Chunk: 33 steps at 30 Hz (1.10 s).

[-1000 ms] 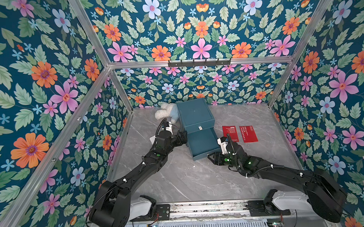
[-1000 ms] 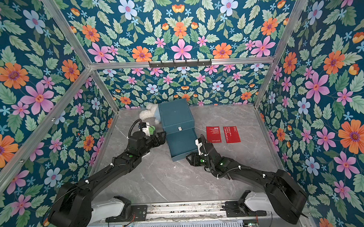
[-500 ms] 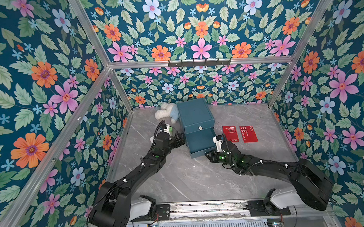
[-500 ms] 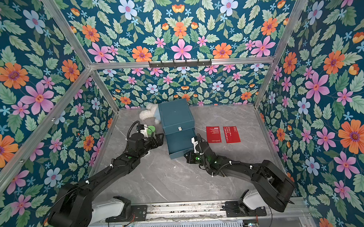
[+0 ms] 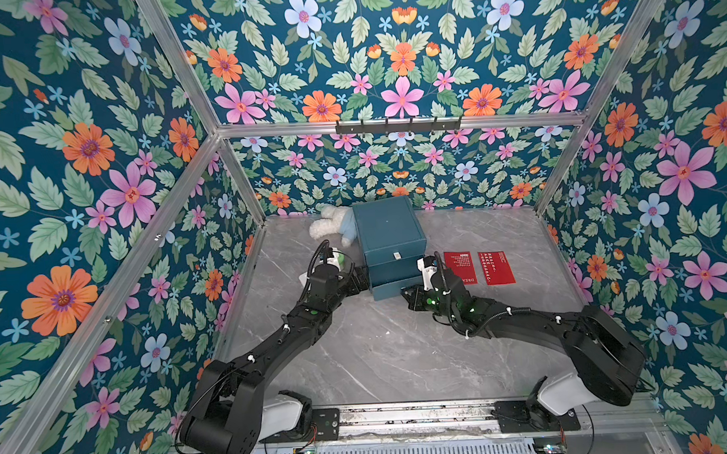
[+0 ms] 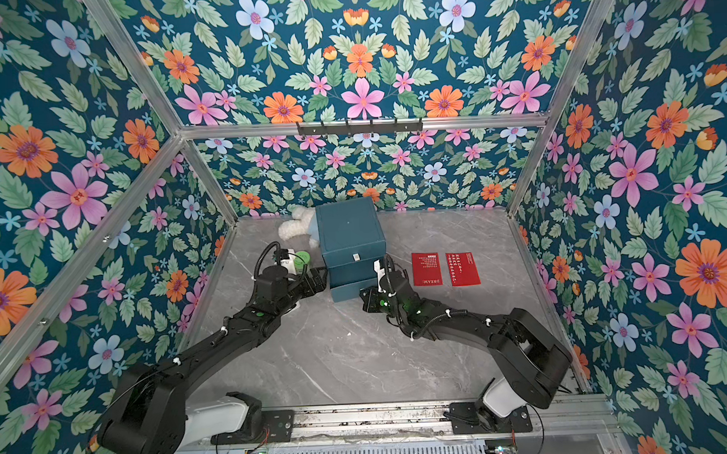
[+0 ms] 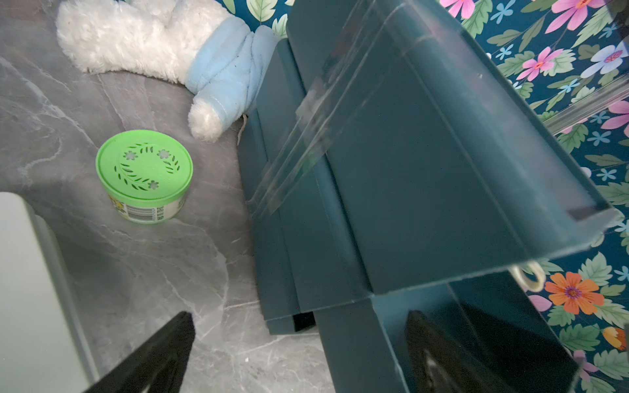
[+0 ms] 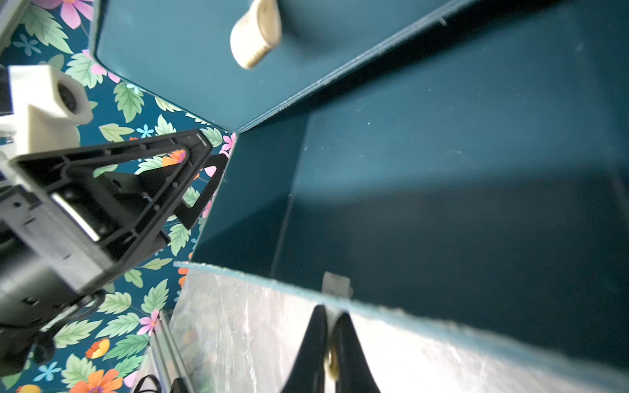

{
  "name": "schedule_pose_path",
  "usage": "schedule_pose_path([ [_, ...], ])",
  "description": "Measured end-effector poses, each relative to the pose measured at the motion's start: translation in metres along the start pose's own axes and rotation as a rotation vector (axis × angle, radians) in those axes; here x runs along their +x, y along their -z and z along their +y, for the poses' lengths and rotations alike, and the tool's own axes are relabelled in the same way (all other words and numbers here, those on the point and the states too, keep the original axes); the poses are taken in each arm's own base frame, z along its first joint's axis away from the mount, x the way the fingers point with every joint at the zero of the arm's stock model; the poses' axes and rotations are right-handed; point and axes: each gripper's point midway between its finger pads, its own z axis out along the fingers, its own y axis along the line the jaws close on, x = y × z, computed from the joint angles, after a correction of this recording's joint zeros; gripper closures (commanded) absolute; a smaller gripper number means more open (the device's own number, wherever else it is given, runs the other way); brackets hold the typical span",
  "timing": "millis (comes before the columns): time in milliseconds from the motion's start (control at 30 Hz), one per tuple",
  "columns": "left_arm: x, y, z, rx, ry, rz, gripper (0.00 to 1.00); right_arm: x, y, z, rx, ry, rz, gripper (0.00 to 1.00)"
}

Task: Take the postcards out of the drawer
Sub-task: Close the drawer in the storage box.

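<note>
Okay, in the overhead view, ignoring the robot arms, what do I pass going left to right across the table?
In a top view: white plush toy → blue drawer box → red card reading DREAM → second red card.

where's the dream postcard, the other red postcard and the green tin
dream postcard (image 6: 426, 268): in a top view, middle of its red face
other red postcard (image 6: 462, 268): in a top view, middle of its red face
green tin (image 7: 144, 168): left wrist view, middle of the lid
</note>
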Motion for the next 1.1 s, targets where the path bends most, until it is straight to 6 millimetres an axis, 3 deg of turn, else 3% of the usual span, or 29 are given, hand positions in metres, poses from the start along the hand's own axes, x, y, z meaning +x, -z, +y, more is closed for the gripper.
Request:
schedule_pose_path([
  [333, -0.006, 0.009, 0.001, -0.003, 0.001, -0.026, 0.00, -0.020, -0.040, -0.021, 0.017, -0.004, -0.059, 0.86],
  [767, -0.008, 0.011, 0.003, -0.011, -0.001, -0.036, 0.00, -0.040, -0.058, -0.021, -0.028, -0.006, -0.157, 0.77],
  [1100, -0.046, 0.016, -0.014, 0.023, -0.002, -0.118, 0.00, -0.054, -0.061, -0.019, -0.039, 0.001, -0.226, 0.69],
])
